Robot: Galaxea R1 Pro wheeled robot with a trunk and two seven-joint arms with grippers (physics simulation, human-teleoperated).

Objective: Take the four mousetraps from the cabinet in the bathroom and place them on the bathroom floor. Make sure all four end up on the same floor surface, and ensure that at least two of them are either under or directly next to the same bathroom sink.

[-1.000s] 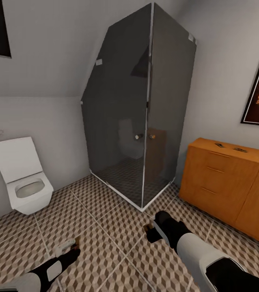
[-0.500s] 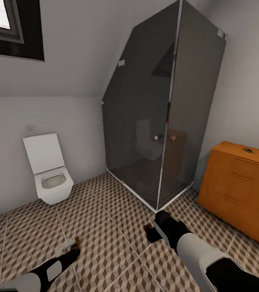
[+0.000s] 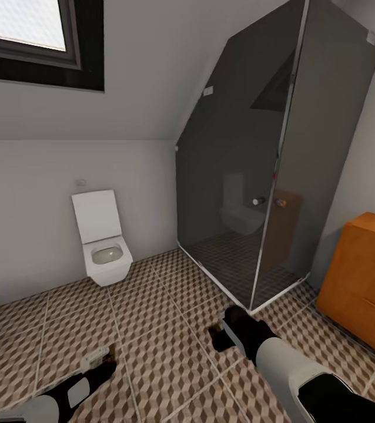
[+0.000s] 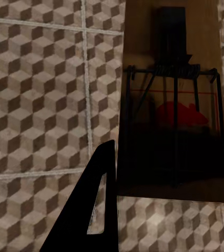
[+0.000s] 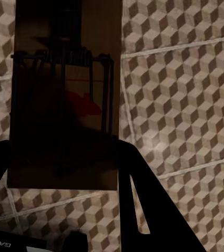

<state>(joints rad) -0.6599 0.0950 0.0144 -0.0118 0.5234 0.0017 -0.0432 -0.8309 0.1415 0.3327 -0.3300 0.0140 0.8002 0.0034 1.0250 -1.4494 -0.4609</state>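
Toilet (image 3: 102, 238) and shower cubicle (image 3: 270, 170) ahead.

Matt cube-patterned tiles cover the floor (image 3: 152, 329). Smooth orange-brown wood forms the cabinet (image 3: 367, 276). Dark glossy glass encloses the shower (image 3: 270, 158). Wood and dark wire make the mousetrap (image 4: 172, 105).

readable text: one item. you can make out pale capitals "gala", cut off by the picture's edge, on the dark gripper body (image 5: 17, 242) in the right wrist view; the rest of the word is out of frame. no other lettering, number, brand or sign can be read on anything else you have in view.
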